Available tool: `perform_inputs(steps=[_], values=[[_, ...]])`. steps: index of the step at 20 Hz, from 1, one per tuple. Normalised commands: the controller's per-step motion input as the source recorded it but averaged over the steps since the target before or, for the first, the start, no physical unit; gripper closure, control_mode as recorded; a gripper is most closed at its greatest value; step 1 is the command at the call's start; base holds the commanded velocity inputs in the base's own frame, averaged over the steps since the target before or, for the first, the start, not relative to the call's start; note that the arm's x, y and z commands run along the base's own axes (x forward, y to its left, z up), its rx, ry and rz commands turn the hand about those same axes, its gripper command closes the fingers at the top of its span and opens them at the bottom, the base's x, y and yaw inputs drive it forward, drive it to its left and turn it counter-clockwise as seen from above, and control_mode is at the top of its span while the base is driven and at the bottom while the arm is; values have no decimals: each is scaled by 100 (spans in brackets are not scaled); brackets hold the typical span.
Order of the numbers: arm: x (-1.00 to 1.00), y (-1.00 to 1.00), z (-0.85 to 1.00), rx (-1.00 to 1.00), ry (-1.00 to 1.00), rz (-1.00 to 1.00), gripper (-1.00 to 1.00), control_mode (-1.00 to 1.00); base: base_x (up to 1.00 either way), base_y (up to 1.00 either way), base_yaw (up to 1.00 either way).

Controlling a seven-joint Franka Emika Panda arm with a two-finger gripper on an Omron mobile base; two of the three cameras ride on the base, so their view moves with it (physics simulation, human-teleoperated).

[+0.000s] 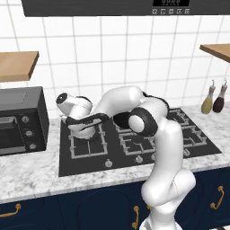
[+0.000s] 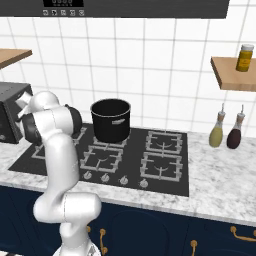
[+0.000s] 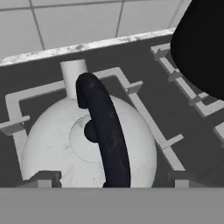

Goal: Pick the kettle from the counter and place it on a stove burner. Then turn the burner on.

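1. Nearest in the hand view, the gripper (image 3: 109,181) shows its 2 dark finger tips (image 3: 43,178) standing wide apart at the bottom edge, 1 on each side of the kettle (image 3: 57,144); the jaws are open and grip nothing, the black arched handle (image 3: 105,131) running between them untouched.

2. The kettle sits on a grey metal grate (image 3: 144,118) of the stove, spout (image 3: 72,78) pointing toward the tiled wall; in the left base view it shows under the hand (image 1: 72,105), on the leftmost burner (image 1: 87,141); so the carry from the counter (image 1: 31,170) looks done; I judge the placing finished, though whether it sits level I cannot tell.

3. What is left is the 2nd half; the row of knobs (image 1: 108,163) along the hob's front edge has nothing near it, and no flame shows under the kettle; the arm must lift clear and reach a knob.

4. Farther back, the tall black stockpot (image 2: 111,120) stands on a rear grate, near the kettle and a likely thing to brush on the way out.

5. Farthest, 2 bottles (image 2: 226,131) stand by the wall, close together.
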Motion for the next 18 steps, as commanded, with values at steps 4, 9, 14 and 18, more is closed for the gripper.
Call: perform_inputs(steps=[4,9,14,18], values=[[-31,-16,0,0,2,-4,-100,-100,0,0,0],[-65,-26,0,0,0,-3,-100,-100,0,0,0],[-86,-45,6,3,0,-4,-100,-100,0,0,0],[-99,-53,10,8,-1,0,-100,-100,0,0,0]])
